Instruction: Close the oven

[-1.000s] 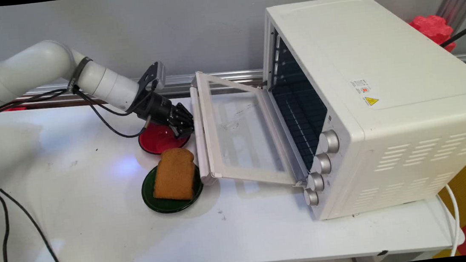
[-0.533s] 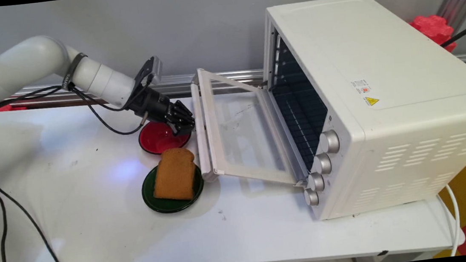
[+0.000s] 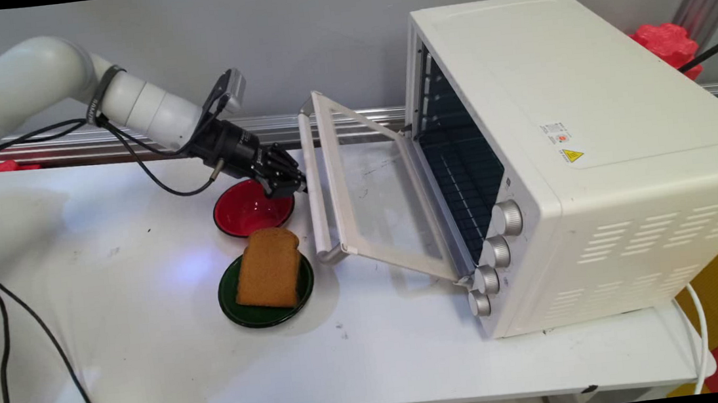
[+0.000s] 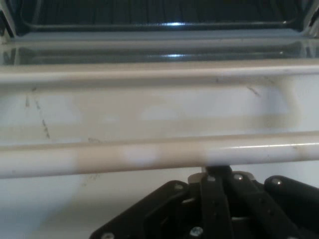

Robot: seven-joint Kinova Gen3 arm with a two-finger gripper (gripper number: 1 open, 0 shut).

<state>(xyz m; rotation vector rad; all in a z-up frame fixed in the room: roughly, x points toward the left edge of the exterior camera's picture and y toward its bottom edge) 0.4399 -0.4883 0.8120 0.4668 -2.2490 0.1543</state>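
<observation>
Clenched together with nothing between them, my fingers (image 3: 297,184) press their tips against the handle bar (image 3: 320,221) of the oven door (image 3: 379,206), coming at it from the side away from the oven. From my hand's own camera the pale bar crosses the whole view just above my fingertips (image 4: 215,174), with the door's glass and the dark oven mouth beyond it. The door hangs partway between flat and closed, tilted up off the counter (image 3: 113,317), hinged at the foot of the white toaster oven (image 3: 577,141). Directly beneath my wrist sits a red bowl (image 3: 245,211). Nearer the camera, a slice of toast (image 3: 268,267) lies on a green plate (image 3: 258,315), just beside the handle's lower end and apart from me.
</observation>
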